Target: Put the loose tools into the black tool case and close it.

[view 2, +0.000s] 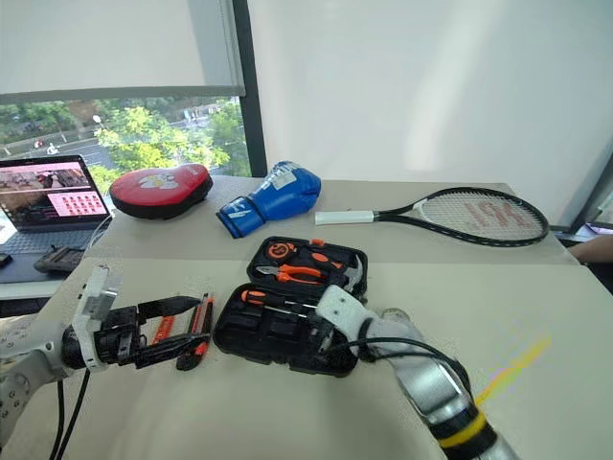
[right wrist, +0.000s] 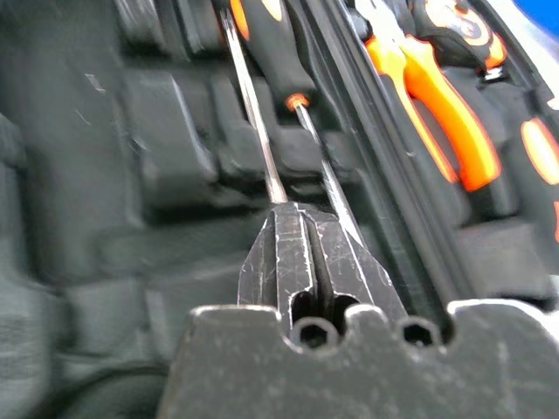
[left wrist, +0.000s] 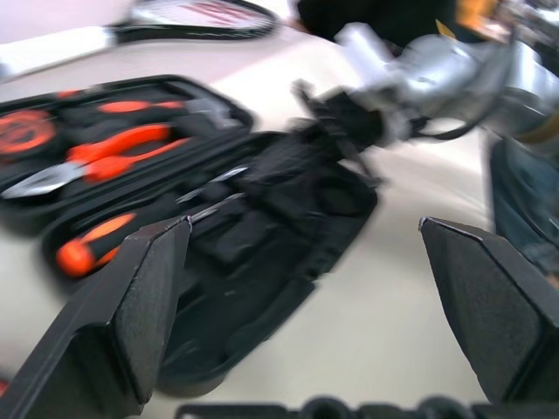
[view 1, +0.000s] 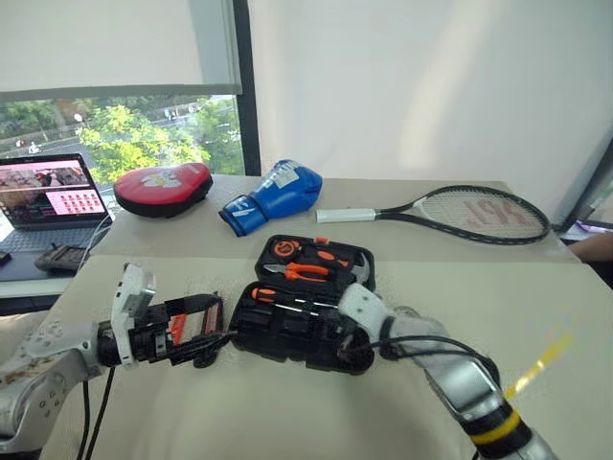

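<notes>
The black tool case [view 2: 287, 326] lies open on the worktop [view 2: 536, 316] in front of me, its far half holding orange-handled pliers [view 2: 292, 274] and other tools. In the near half two screwdrivers [right wrist: 262, 78] lie side by side in their recesses, shafts pointing toward my right hand [right wrist: 306, 253]. That hand's fingers are pressed together with nothing between them, tips just over the screwdriver shafts inside the near half (whether they actually touch the metal, I cannot tell). My left hand [view 2: 168, 331] hovers just left of the case with its fingers spread wide and empty. Beside it on the worktop, just off the case's left edge, lies the orange-black utility knife [view 2: 196, 343], and next to that another orange tool [view 2: 163, 329], partly hidden behind my fingers. Farther back lie a tennis racket [view 2: 450, 216], a blue boxing glove [view 2: 273, 196] and a red pad [view 2: 160, 189].
</notes>
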You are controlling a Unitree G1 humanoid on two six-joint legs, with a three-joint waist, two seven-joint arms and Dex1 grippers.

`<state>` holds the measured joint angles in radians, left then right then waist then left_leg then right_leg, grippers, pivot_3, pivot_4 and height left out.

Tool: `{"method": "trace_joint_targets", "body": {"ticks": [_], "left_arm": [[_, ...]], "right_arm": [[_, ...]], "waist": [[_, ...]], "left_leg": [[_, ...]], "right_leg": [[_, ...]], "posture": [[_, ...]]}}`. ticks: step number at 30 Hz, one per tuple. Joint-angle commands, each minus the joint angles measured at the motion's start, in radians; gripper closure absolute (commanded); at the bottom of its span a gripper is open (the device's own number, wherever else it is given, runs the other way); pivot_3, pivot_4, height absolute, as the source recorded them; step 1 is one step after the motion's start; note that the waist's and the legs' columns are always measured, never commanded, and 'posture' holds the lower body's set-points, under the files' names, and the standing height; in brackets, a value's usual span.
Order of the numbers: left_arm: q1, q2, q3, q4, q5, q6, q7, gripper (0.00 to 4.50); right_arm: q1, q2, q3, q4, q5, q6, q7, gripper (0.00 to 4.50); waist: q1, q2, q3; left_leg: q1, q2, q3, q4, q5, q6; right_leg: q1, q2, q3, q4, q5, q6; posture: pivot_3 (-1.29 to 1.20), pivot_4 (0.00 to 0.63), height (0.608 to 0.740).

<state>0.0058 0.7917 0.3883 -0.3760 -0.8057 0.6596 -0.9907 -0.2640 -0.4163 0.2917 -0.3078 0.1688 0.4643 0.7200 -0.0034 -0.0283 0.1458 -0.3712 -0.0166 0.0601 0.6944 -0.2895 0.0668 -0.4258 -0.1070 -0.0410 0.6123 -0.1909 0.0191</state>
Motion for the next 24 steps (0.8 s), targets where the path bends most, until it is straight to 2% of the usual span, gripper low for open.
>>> {"method": "trace_joint_targets", "body": {"ticks": [1, 2, 4, 6, 7, 8, 9, 13, 18, 21, 24], "left_arm": [[-0.021, -0.058, 0.064, -0.017, 0.02, 0.061, 0.251, 0.0], [-0.023, -0.062, 0.067, -0.021, 0.018, 0.082, 0.287, 0.0], [-0.037, -0.039, 0.042, -0.045, 0.095, 0.224, 0.468, 0.0], [-0.075, -0.052, 0.041, -0.04, 0.112, 0.321, 0.592, 0.0], [-0.083, -0.066, 0.036, -0.044, 0.122, 0.342, 0.631, 0.0], [-0.089, -0.077, 0.033, -0.052, 0.132, 0.36, 0.66, 0.0], [-0.094, -0.091, 0.024, -0.06, 0.145, 0.378, 0.693, 0.0], [-0.108, -0.147, -0.029, -0.044, 0.203, 0.462, 0.808, 0.0], [-0.084, -0.17, -0.071, -0.003, 0.248, 0.519, 0.838, 0.0], [-0.081, -0.191, -0.086, 0.014, 0.263, 0.515, 0.835, 0.66], [-0.071, -0.189, -0.082, 0.017, 0.282, 0.505, 0.818, 1.69]], "right_arm": [[-0.006, -0.014, -0.206, -0.247, 0.284, 0.03, 0.079, 3.88], [-0.005, -0.037, -0.214, -0.266, 0.293, 0.047, 0.087, 3.68], [-0.013, -0.11, -0.262, -0.315, 0.361, 0.091, 0.126, 3.02], [-0.028, -0.175, -0.31, -0.342, 0.422, 0.123, 0.158, 2.38], [-0.034, -0.211, -0.34, -0.349, 0.449, 0.138, 0.177, 2.31], [-0.038, -0.236, -0.36, -0.354, 0.471, 0.151, 0.188, 1.73], [-0.042, -0.259, -0.381, -0.354, 0.493, 0.162, 0.192, 1.55], [-0.014, -0.34, -0.434, -0.355, 0.507, 0.174, 0.187, 0.11], [0.034, -0.355, -0.431, -0.383, 0.51, 0.176, 0.159, 0.04], [0.067, -0.361, -0.447, -0.412, 0.533, 0.182, 0.154, 0.0], [0.096, -0.37, -0.462, -0.424, 0.54, 0.179, 0.145, 0.0]], "waist": [[0.0, 0.004, 0.003], [0.0, 0.004, 0.003], [0.002, 0.002, 0.002], [0.003, 0.001, 0.002], [0.005, 0.0, 0.003], [0.009, 0.002, 0.005], [0.013, 0.002, 0.005], [0.017, 0.001, 0.005], [0.017, 0.002, 0.004], [0.015, 0.003, 0.003], [0.016, 0.004, 0.003]], "left_leg": [[-0.003, -0.001, 0.0, 0.0, 0.003, -0.005], [-0.007, -0.001, 0.0, 0.001, 0.003, -0.005], [-0.009, -0.001, 0.0, 0.001, 0.003, -0.004], [-0.009, -0.001, 0.0, 0.001, 0.001, -0.001], [-0.009, -0.001, 0.0, 0.001, -0.001, 0.002], [-0.009, -0.001, 0.0, 0.001, -0.001, 0.003], [-0.01, -0.002, 0.0, 0.001, -0.001, 0.003], [-0.011, -0.002, 0.0, 0.001, -0.001, 0.002], [-0.013, -0.001, -0.001, 0.001, 0.002, -0.004], [-0.012, 0.0, 0.0, 0.0, -0.001, 0.002], [-0.01, 0.001, -0.001, 0.0, -0.001, 0.002]], "right_leg": [[-0.004, -0.001, 0.0, 0.001, 0.0, 0.0], [-0.007, -0.002, 0.0, 0.001, 0.001, 0.0], [-0.009, -0.003, 0.0, 0.001, 0.002, 0.001], [-0.008, -0.002, -0.002, 0.0, 0.001, 0.001], [-0.008, -0.002, -0.002, 0.0, 0.001, 0.001], [-0.009, -0.001, -0.002, 0.0, 0.001, 0.001], [-0.009, -0.003, -0.002, 0.0, 0.001, 0.001], [-0.01, -0.006, -0.001, 0.0, 0.002, 0.001], [-0.011, -0.007, 0.0, 0.0, 0.002, 0.0], [-0.011, -0.008, 0.001, 0.0, 0.002, 0.0], [-0.01, -0.007, 0.001, 0.0, 0.002, -0.001]], "posture": [[0.0, 0.15, 0.74], [0.0, 0.15, 0.74], [0.0, 0.15, 0.74], [0.0, 0.15, 0.74], [0.0, 0.15, 0.74], [0.0, 0.15, 0.74], [0.0, 0.15, 0.74], [0.0, 0.15, 0.74], [0.0, 0.15, 0.74], [0.0, 0.15, 0.74], [0.0, 0.15, 0.74]]}}
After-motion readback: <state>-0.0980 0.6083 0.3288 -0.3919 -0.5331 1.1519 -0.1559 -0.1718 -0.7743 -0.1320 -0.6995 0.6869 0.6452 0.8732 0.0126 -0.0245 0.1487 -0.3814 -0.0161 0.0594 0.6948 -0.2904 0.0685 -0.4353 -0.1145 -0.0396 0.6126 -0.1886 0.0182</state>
